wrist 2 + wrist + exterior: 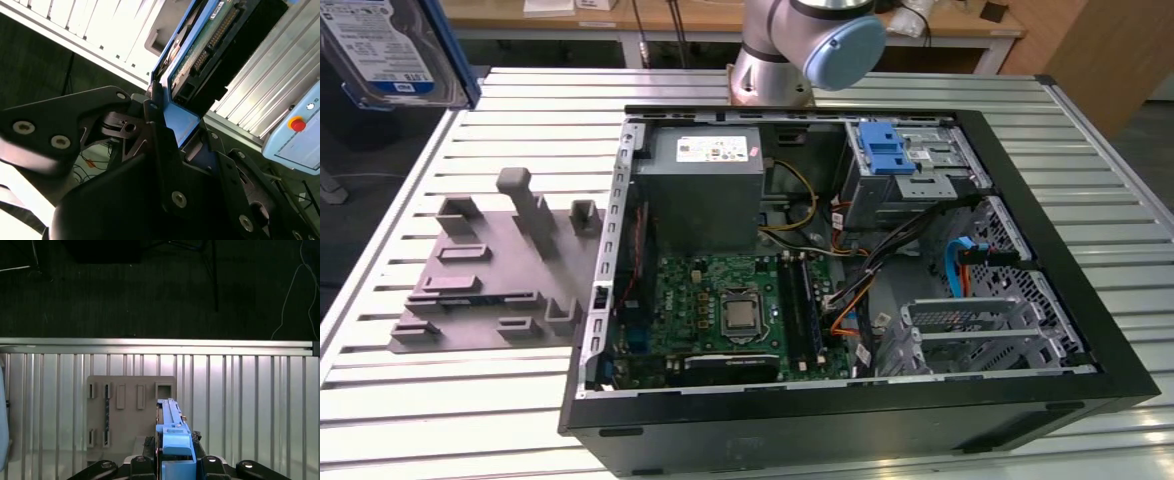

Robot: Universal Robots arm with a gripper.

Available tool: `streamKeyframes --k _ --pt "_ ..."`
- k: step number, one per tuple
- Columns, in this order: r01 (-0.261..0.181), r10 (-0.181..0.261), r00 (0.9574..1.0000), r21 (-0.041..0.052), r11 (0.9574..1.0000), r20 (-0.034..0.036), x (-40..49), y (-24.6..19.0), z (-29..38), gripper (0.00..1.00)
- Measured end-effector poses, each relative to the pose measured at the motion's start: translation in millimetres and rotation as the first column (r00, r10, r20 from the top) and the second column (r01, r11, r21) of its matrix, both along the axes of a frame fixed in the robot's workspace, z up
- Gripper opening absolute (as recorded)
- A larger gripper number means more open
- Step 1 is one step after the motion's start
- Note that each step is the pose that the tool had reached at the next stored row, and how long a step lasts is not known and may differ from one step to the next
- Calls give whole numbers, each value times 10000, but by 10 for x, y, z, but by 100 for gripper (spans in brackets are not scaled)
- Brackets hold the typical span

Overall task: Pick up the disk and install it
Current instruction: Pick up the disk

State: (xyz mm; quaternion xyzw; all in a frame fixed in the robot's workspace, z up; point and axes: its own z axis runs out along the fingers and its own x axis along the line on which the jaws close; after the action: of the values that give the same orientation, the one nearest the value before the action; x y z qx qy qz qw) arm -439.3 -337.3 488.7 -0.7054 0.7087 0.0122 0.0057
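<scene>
The disk (387, 50), a silver drive with a blue-and-white label in a blue carrier, hangs in the air at the exterior view's far upper left, off the table's corner. In the second wrist view my gripper (170, 125) is shut on the blue carrier's end tab, and the disk (210, 40) with its connector row extends away from the black fingers (155, 135). The first wrist view shows the disk (172, 432) edge-on between the fingers, above the grey fixture plate (131, 415).
An open computer case (1081, 330) lies on the slatted metal table (454, 410), with a blue-latched drive cage (897, 150), a grey power supply (700, 180) and a motherboard (734, 310) inside. The grey fixture plate (494, 270) lies beside it. The arm's base (801, 50) stands behind the case.
</scene>
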Motion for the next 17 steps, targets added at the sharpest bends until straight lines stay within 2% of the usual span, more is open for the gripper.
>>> streamKeyframes --k 4,10,17 --pt "1 -1 10000 10 10000 0 5 -99 -1 36" --pt "1 -1 10000 20 10000 0 131 -127 0 36" --pt "0 0 10000 20 10000 0 190 -264 -1 36"
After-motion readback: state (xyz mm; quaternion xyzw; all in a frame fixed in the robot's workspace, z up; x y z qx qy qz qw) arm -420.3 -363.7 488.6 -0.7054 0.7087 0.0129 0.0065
